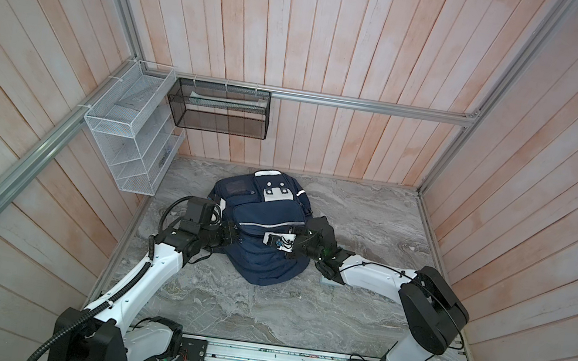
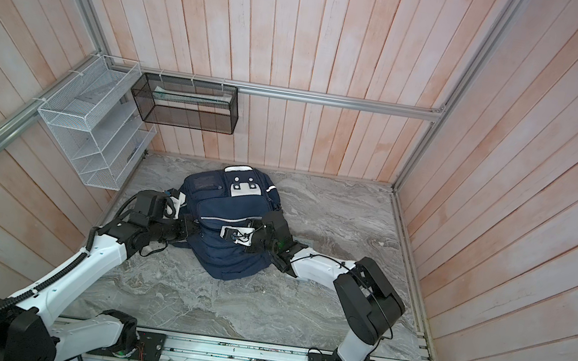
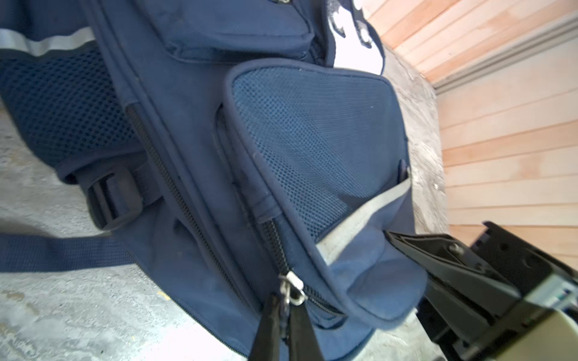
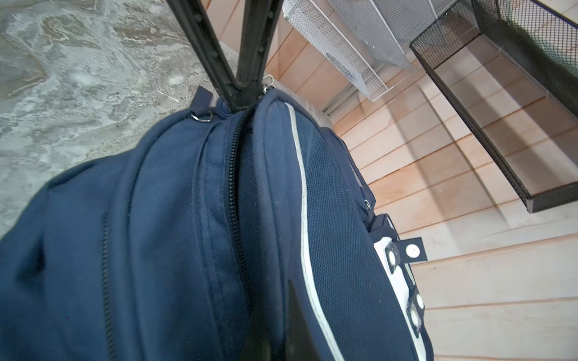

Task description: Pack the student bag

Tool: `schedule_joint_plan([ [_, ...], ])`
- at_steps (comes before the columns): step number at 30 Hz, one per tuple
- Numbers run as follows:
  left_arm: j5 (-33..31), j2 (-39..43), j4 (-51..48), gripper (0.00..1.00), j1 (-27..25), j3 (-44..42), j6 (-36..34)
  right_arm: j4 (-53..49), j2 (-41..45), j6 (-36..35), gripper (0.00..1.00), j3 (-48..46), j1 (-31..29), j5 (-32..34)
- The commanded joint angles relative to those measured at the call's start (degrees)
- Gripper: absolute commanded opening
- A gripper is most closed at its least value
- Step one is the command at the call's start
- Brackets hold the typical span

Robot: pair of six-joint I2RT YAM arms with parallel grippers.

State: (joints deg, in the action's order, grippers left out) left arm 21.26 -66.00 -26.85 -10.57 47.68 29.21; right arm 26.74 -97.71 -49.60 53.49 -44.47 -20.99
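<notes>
Noted the student bag [image 1: 264, 232] lying front-up on the worktop [image 1: 370, 221] near the back wall, left pincer [image 3: 284, 308] pressed together on a zipper pull [image 3: 292, 289], right pincer [image 4: 242, 93] pinching the bag's fabric edge beside the zipper, apparently bracing the cloth so the slider could run.

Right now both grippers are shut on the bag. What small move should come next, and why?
Probably slide the left gripper along the zipper track to open it further. That gripper is shut on the metal zipper pull, and the teeth look parted behind it. The right gripper pinches the bag fabric close by, which should keep the cloth taut.
</notes>
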Motion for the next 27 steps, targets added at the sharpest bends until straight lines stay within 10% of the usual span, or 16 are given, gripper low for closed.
schedule_joint_plan([
  [1,-15.3,-2.1,2.88,0.0,7.42,2.27,-0.99,-11.7,2.88,-1.29,0.0,-1.86,5.7,-3.43],
  [24,-15.81,1.22,3.32,0.29,4.34,2.58,-3.9,-10.6,4.26,-3.37,0.0,1.15,15.97,-15.73],
  [27,-18.71,1.75,4.83,0.5,-4.51,5.11,-6.97,-5.35,6.76,3.36,0.26,-1.58,15.63,-12.9],
])
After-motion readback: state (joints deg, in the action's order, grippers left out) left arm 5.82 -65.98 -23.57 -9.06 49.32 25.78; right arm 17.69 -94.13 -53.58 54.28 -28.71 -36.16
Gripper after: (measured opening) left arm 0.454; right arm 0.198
